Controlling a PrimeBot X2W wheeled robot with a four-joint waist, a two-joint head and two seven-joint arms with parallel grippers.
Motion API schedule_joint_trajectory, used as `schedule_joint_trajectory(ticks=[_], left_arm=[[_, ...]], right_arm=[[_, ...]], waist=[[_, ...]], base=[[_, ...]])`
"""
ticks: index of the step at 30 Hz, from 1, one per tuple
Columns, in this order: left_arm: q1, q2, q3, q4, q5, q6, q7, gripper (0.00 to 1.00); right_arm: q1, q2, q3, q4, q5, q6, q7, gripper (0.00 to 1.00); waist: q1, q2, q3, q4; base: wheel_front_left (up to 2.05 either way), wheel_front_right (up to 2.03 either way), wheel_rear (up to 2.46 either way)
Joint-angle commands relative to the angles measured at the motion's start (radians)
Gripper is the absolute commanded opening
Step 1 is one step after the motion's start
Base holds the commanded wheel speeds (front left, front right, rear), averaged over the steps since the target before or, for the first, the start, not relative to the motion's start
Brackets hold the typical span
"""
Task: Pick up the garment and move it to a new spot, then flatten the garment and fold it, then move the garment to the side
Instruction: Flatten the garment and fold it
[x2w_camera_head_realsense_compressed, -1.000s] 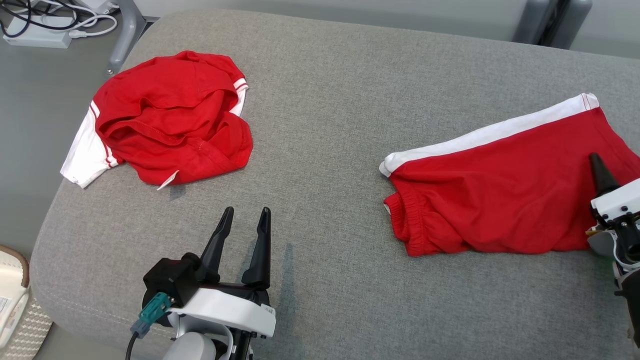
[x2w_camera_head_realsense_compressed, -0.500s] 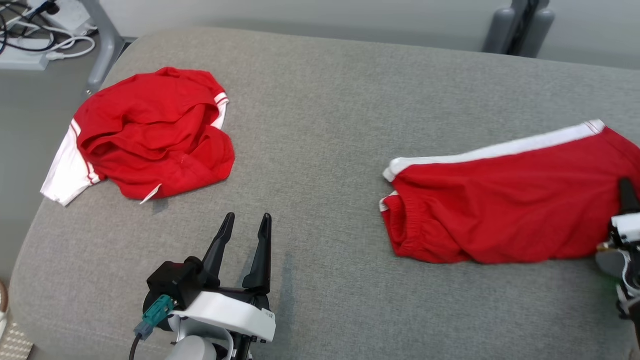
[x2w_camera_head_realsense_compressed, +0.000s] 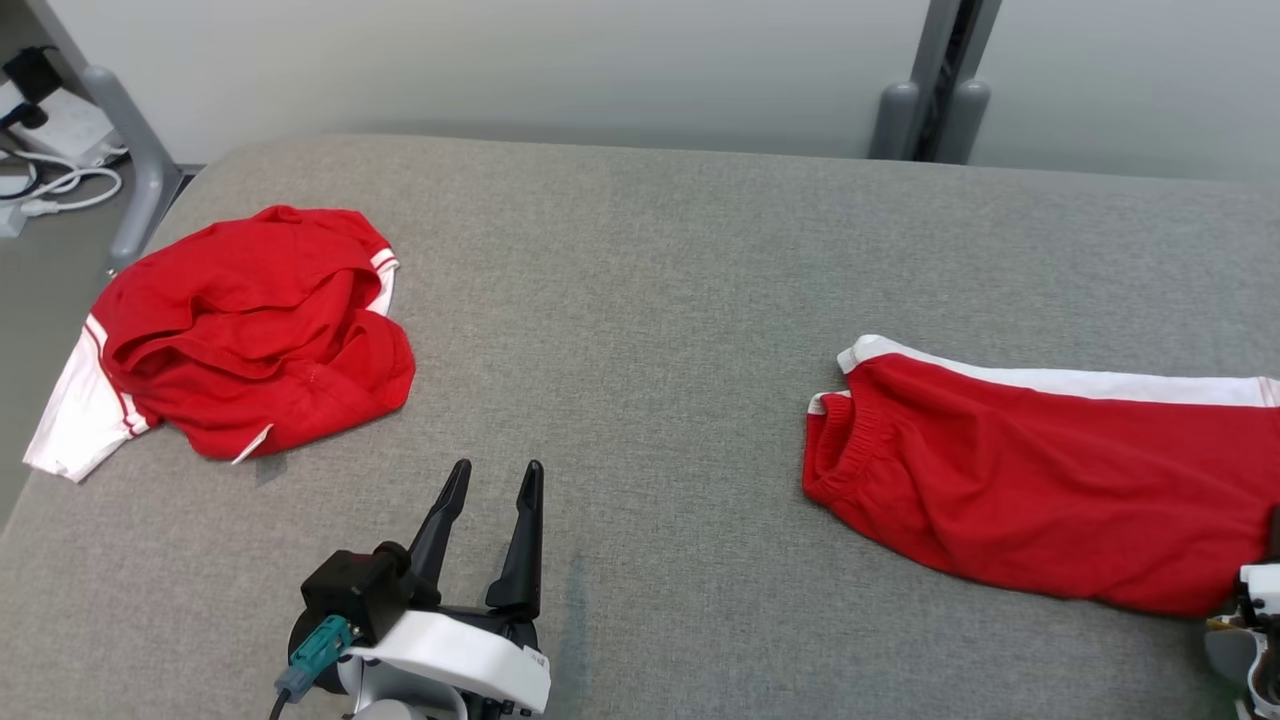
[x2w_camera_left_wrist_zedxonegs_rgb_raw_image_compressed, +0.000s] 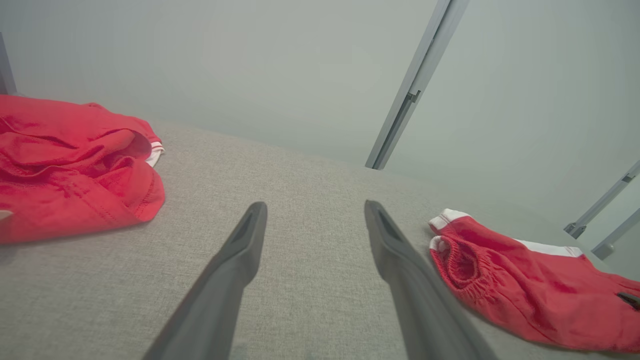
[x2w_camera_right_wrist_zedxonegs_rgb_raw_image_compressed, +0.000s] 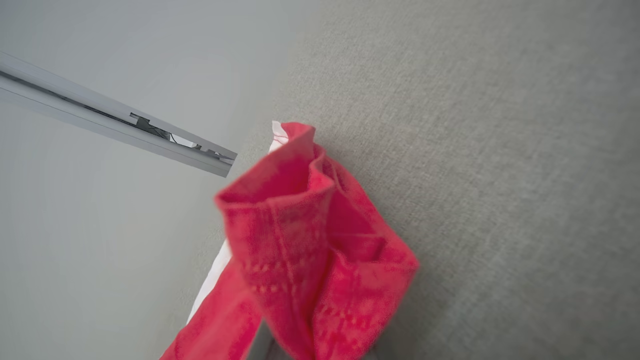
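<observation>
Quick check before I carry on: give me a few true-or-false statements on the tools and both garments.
1. The left tool is open and empty. True.
2. The right tool is open, holding nothing. False: it is shut on the shorts.
3. The crumpled garment lies on the left side of the cushion. True.
4. The two garments touch. False: bare cushion separates them.

Limp red shorts (x2w_camera_head_realsense_compressed: 1040, 500), white side stripe, lengthwise at the right of the grey cushion (x2w_camera_head_realsense_compressed: 650, 300) (waistband leftward)
</observation>
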Motion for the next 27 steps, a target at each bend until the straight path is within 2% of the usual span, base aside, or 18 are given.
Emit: schedule_joint_trajectory(ticks=[1,4,11,19,27], left_arm=[[0.011,0.004,0.001,0.002,0.002,-0.004,-0.005,1.0],[0.01,0.004,0.002,0.004,0.001,0.0,-0.005,1.0],[0.014,0.004,0.008,0.004,-0.003,0.002,-0.005,1.0],[0.035,0.004,0.026,0.013,-0.012,0.006,-0.005,1.0],[0.033,0.004,0.021,0.009,-0.019,0.007,-0.005,1.0]], right_arm=[[0.008,0.0,0.007,0.011,-0.01,0.0,-0.01,0.0],[-0.023,0.003,0.027,0.004,-0.027,0.0,-0.029,0.0],[-0.024,0.032,0.081,-0.138,-0.06,0.0,-0.064,0.0],[0.018,0.103,0.236,-0.336,-0.07,0.0,-0.069,0.0],[0.032,0.135,0.373,-0.326,-0.07,0.0,-0.056,0.0]], waist=[[0.0,-0.0001,-0.014,-0.013],[0.0,-0.0001,-0.023,-0.021],[0.0,-0.0001,-0.049,-0.011],[0.0,-0.0001,-0.068,0.006],[0.0,-0.0001,-0.069,0.03]], base=[[0.0,0.0,0.0],[0.0,0.0,0.0],[0.0,0.0,0.0],[0.0,0.0,0.0],[0.0,0.0,0.0]])
